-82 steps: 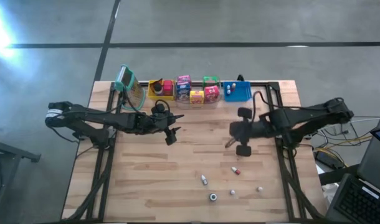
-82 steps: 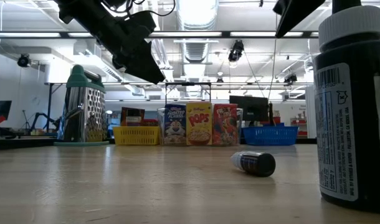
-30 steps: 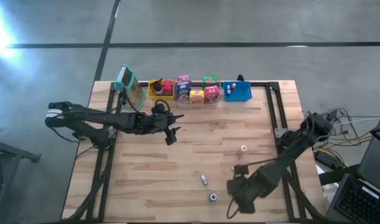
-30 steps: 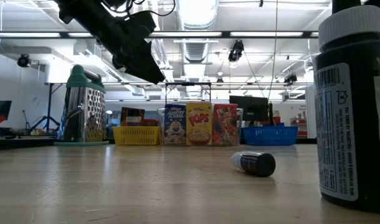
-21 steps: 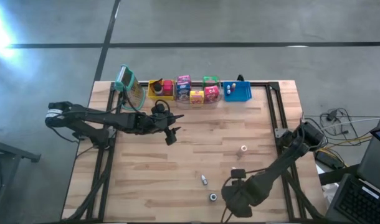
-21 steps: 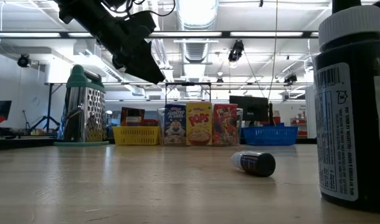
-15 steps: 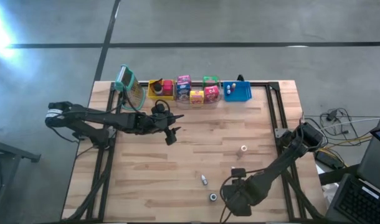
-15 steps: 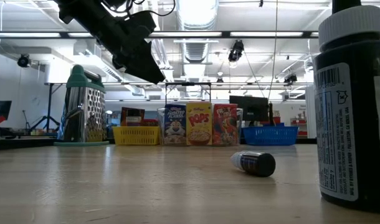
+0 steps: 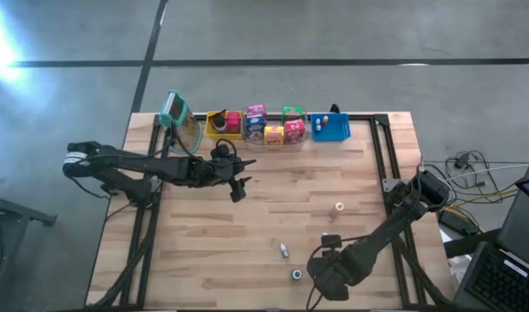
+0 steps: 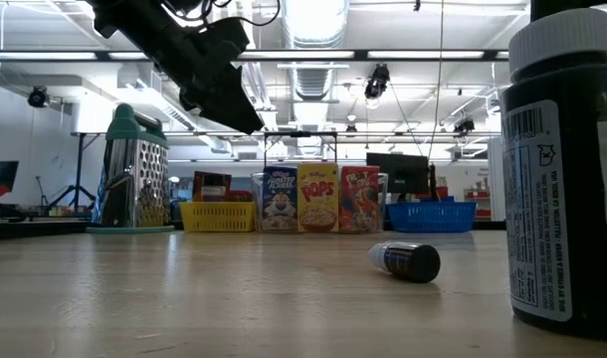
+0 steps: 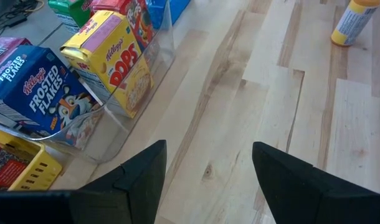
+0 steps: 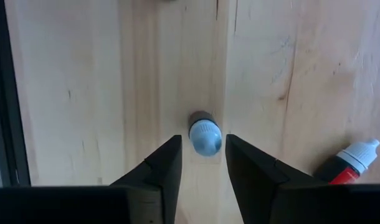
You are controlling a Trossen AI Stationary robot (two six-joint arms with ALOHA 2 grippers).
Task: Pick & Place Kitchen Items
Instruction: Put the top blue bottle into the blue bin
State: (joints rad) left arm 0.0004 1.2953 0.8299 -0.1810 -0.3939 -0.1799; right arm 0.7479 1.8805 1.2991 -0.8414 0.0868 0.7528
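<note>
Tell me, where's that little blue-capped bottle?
The blue-capped bottle stands on the wooden table near its front edge, between the right gripper's open fingers, with a red bottle lying nearby.

Bright overhead striplights, floor glare, blurred foreground bottle (image 10: pixel 567 169)

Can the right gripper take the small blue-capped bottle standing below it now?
Probably yes: the right gripper hangs over the blue-capped bottle, open fingers on either side, nothing between them.
</note>
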